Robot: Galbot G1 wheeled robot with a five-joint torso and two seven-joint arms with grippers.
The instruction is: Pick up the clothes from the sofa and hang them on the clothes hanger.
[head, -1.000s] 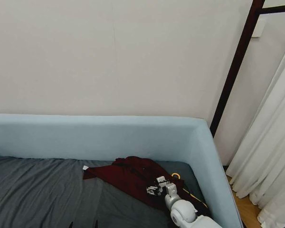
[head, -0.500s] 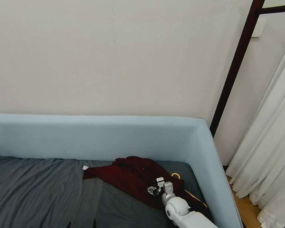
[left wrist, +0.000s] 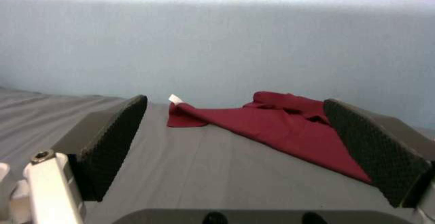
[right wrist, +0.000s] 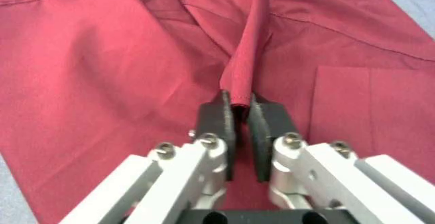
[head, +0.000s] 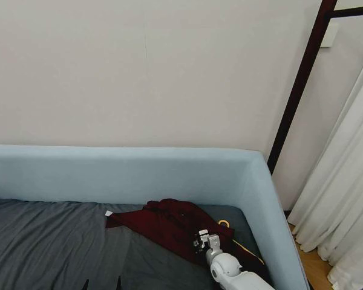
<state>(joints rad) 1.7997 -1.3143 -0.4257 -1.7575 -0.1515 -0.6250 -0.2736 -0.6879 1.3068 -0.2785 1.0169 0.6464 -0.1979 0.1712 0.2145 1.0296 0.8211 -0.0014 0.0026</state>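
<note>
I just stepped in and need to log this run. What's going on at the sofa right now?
The robot's right gripper is down on the dark red garment at the right end of the blue sofa, with its jaws shut on a raised fold of the cloth. The rest of the garment lies spread on the grey seat, not yet lifted. The left gripper hovers well above the seat to the left of the garment, jaws open and holding nothing.

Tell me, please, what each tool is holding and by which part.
The right tool pinches a raised fold of the red garment; the left tool is open, holding nothing.
</note>
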